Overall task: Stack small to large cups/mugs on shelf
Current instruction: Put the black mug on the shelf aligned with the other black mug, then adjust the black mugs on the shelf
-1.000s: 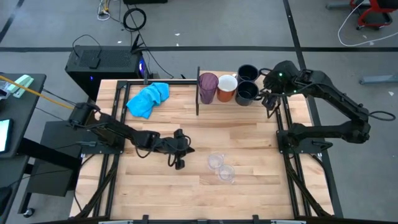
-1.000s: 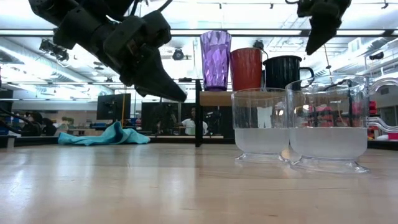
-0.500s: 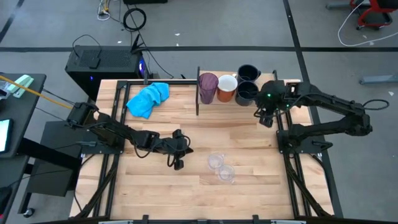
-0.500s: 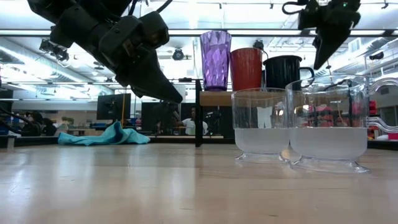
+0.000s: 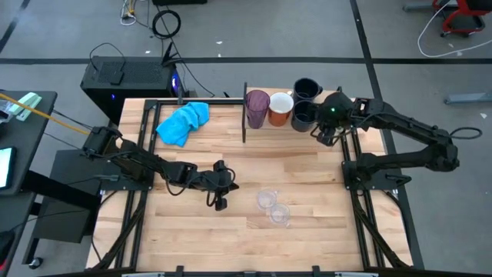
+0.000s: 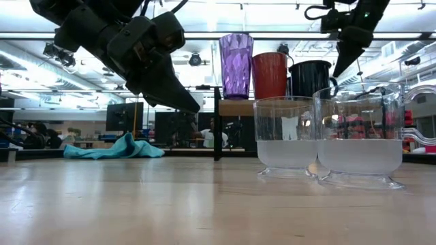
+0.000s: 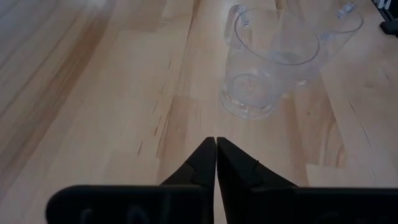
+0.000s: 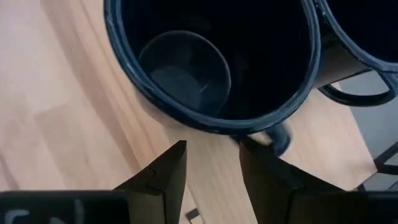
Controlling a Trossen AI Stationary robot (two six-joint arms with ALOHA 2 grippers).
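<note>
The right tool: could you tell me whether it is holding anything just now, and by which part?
Nothing is held. The right tool hangs open just above the nearer black mug, its fingers beside the rim and handle without gripping them.

Two dark, matte-black jointed arms, built of slim tubular links and chunkier rounded joint housings. Black cabling looped alongside the links, one loop arching beside the right arm's wrist. Small green indicator light glowing on the right arm's wrist housing. Left gripper: two black, smooth, wedge-shaped fingers tapering to narrow tips, mounted on a flat black crossbar. Right gripper: same black wedge fingers, broad at the base, on a matching dark bar with faint lettering.
</note>
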